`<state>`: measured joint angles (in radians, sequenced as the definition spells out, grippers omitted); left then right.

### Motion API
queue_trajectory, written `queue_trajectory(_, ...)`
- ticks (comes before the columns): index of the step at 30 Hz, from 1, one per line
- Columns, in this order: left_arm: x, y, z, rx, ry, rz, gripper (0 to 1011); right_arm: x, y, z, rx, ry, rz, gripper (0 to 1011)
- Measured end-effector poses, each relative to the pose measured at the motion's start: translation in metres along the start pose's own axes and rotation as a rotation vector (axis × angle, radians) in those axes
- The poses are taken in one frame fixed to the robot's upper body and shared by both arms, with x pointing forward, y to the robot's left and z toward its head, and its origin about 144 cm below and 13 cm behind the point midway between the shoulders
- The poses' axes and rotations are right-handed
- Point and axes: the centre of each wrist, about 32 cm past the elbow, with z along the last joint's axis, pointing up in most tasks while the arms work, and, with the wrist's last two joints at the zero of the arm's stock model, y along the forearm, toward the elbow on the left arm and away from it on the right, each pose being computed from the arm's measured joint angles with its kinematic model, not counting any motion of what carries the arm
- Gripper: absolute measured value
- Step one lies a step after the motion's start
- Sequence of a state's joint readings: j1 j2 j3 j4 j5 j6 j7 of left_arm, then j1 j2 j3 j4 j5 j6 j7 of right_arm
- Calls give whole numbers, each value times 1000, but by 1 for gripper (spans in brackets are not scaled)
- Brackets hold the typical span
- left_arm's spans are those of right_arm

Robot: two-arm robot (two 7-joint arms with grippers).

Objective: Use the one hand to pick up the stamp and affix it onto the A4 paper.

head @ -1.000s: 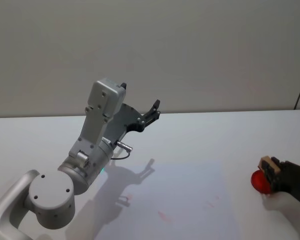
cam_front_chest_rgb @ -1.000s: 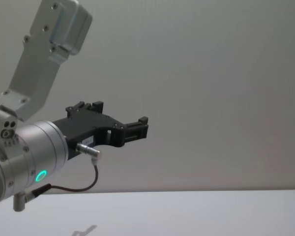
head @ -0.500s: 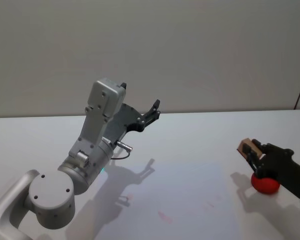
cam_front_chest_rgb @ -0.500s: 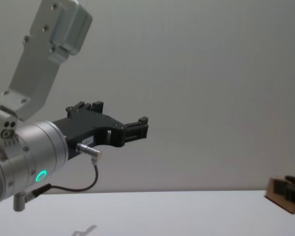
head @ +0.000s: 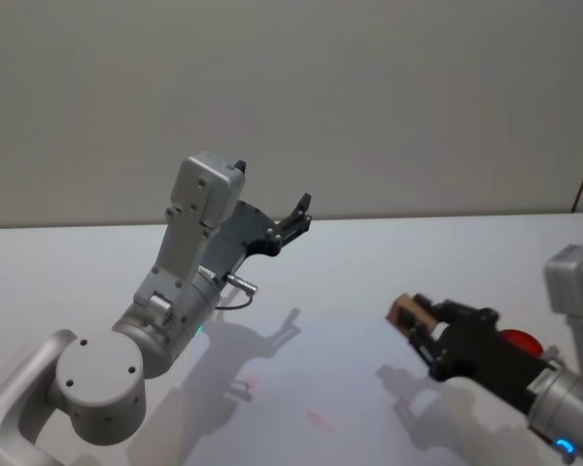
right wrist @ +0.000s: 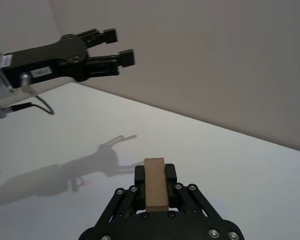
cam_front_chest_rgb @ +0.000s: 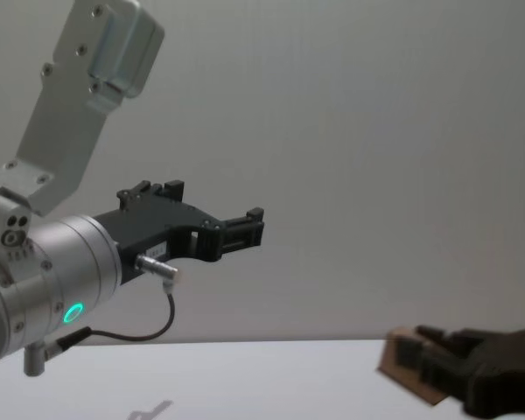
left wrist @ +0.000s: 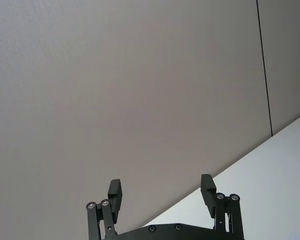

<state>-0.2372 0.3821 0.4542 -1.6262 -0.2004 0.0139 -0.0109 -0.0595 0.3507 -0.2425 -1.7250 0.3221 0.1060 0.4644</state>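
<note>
Stamp (head: 404,312), a wooden block, is clamped in the right gripper (head: 423,320) at the lower right of the head view, over the white table (head: 369,262), with a red dome (head: 520,340) just behind. The left gripper (head: 299,210) hangs spread and empty at centre left before the plain grey wall (head: 418,97). Bare tabletop lies between the two.

The left gripper (left wrist: 161,186) is held in the air, aimed at the far wall (left wrist: 115,90). Its two black fingers (left wrist: 115,194) stand wide apart, with nothing between them, and the small screws of the linkage show at each finger's base. The wall is plain grey, and a thin dark seam (left wrist: 264,75) runs straight down it. The seam ends at the white table (left wrist: 275,175), whose far edge meets the wall just beyond one finger.
</note>
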Motion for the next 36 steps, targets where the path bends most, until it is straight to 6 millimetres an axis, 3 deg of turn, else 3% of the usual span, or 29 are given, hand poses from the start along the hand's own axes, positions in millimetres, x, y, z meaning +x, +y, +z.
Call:
queue_trajectory(12, 0, 0, 0, 0, 0, 0, 1001, -26, 22, -21, -11, -57, 117, 219)
queue_trajectory(36, 0, 0, 0, 0, 0, 0, 1001, -34, 34, -50, -60, -120, 136, 219)
